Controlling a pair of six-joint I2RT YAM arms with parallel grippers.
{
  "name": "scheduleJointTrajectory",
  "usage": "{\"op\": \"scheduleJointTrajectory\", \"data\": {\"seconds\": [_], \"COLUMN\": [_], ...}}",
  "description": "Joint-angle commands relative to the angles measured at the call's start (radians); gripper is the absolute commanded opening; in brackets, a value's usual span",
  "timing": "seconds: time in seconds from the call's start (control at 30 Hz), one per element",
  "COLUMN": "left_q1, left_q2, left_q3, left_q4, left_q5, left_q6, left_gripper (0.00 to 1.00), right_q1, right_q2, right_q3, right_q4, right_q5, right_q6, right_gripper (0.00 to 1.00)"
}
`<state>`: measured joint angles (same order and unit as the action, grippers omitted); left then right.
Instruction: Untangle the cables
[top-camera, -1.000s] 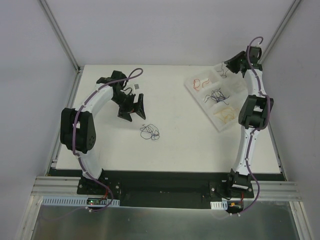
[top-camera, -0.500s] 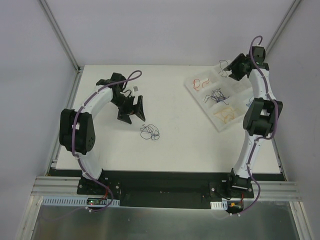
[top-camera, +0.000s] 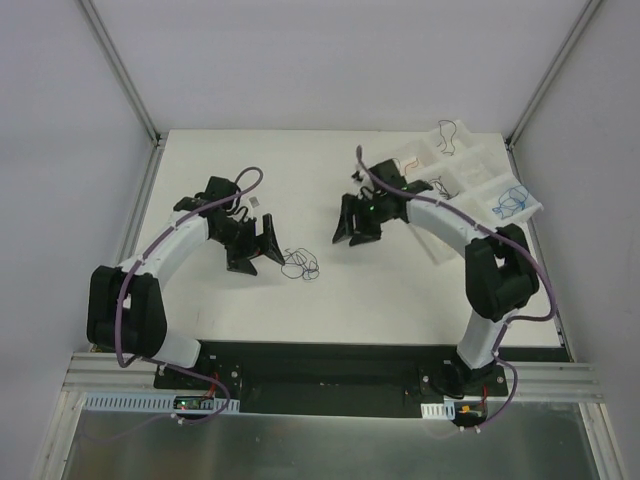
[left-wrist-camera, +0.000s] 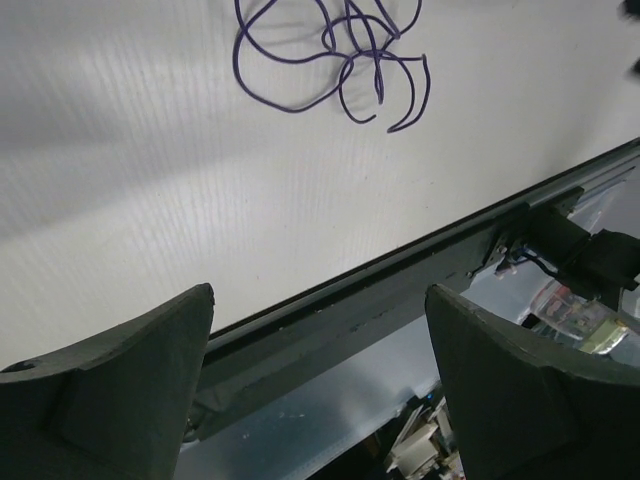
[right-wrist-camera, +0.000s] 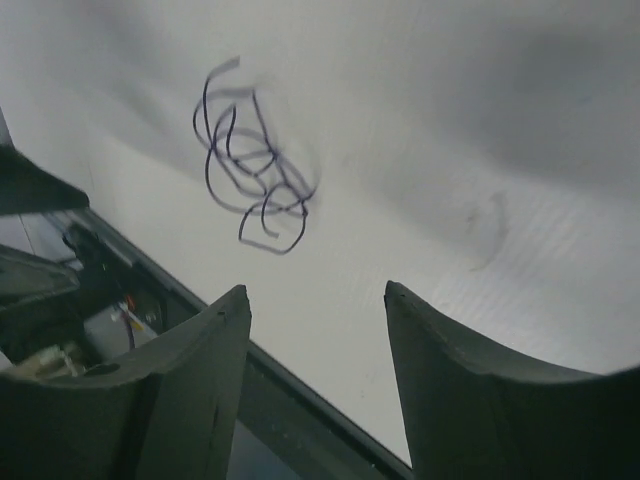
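White table (top-camera: 400, 300), walled on three sides, with a dark rail along the near edge.

Left arm (top-camera: 160, 255) bends in from its base toward the middle of the table. Right arm (top-camera: 450, 220) arches over from the right side and reaches left, past the tray.

Clear tray (top-camera: 480, 170) with compartments sits at the far right corner, partly hidden behind the right arm. A blue wire (top-camera: 510, 203) lies in its right end and a black wire (top-camera: 450, 135) at its far end. A reddish one shows near the arm, too small to make out well.

Left gripper (top-camera: 262, 248) sits low over the table, just left of the tangle. From its wrist camera the left gripper (left-wrist-camera: 318, 300) has its fingers (left-wrist-camera: 120, 370) spread wide with nothing between them.

Right gripper (top-camera: 350, 238) is near the tangle on the far right side, not touching it. Its own camera shows the right gripper (right-wrist-camera: 315, 290) released too, with bare table in the gap.

Cables (top-camera: 298, 266): one small dark knot of thin loops lying flat on the table between the two grippers, closer to the left one. Wrist views show the strands (left-wrist-camera: 340, 50) crossing over each other several times, with loose ends curling out (right-wrist-camera: 250, 170). Neither gripper touches it.
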<state>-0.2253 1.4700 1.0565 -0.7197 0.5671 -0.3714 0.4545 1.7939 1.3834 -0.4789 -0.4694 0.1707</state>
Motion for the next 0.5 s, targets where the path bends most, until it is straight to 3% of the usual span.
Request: {"op": "scheduleJointTrajectory", "data": {"seconds": [0.0,0.13,0.47], "left_q1": [0.003,0.003,0.003], "left_q2": [-0.105,-0.135,-0.290], "left_q3": [-0.061,-0.092,-0.196], "left_q4": [0.054,0.069,0.072], "left_q5": [0.004,0.002,0.008], "left_q6": [-0.113,-0.150,-0.224], "left_gripper": [0.86,0.86,0.86], "right_q1": [0.146,0.254,0.300], "right_q2": [-0.024,-0.021,0.059], "right_q3": [-0.076,-0.106,-0.078], "right_q4": [0.068,0.097,0.174], "right_q5": [-0.071,-0.015,0.002], "right_q6": [0.016,0.007,0.079], "right_gripper": [0.57,0.55,0.54]}}
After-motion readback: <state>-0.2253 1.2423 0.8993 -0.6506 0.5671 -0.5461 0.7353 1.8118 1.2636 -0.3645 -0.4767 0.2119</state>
